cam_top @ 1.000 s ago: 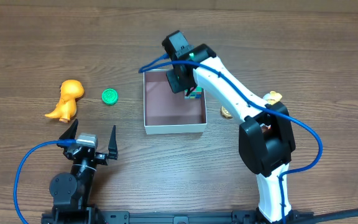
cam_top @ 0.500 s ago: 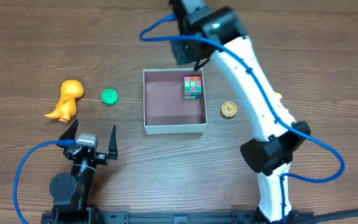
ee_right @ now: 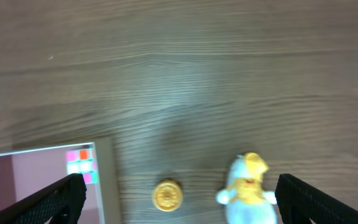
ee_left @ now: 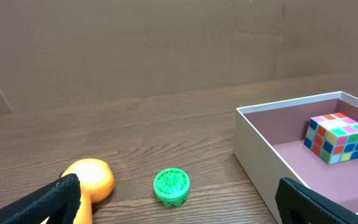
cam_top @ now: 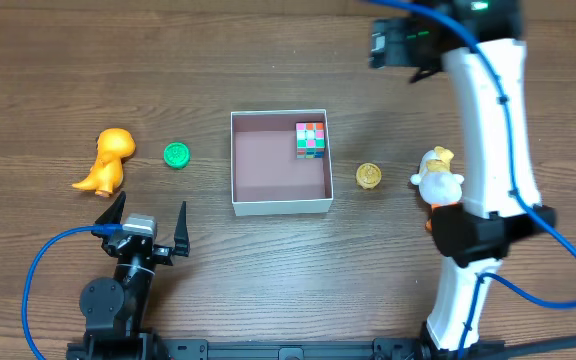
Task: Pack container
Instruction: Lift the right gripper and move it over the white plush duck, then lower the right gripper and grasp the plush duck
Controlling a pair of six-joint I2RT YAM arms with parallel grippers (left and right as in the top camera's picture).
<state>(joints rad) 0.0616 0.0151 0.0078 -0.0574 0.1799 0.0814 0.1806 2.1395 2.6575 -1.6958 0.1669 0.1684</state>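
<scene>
Overhead view, with wrist views as insets.

Container [cam_top: 280,207]: at the centre of the surface, open side up, square, so no long axis to speak of. Colourful cube [cam_top: 311,141] inside it, tucked into the corner at 1 o'clock, touching or nearly touching both walls there.

Outside the container, on the surface:
- Gold token [cam_top: 368,176], just beside the wall at 3 o'clock.
- White-and-yellow duck figure [cam_top: 436,178], further out along the same line.
- Green disc [cam_top: 176,155], near the wall at 9 o'clock.
- Orange dinosaur [cam_top: 108,160], beyond the disc, long axis running roughly from 1 o'clock to 7 o'clock.

Right gripper [cam_top: 406,48]: high above the far right of the surface, camera looking down. Jaws spread wide and holding nothing. Token at about 7 o'clock from them, duck at about 6 o'clock, container at about 8 o'clock. Both small things framed between the fingertips in the right wrist view, well below them.

Left gripper [cam_top: 151,203]: low at the near left. Jaws likewise spread wide, empty, touching nothing. Disc at about 1 o'clock from them, dinosaur at about 11 o'clock.

Judged nearer arm: right for token and duck, left for disc and dinosaur. Token round, hence no preferred closing direction. A descent needed first in either case.
</scene>
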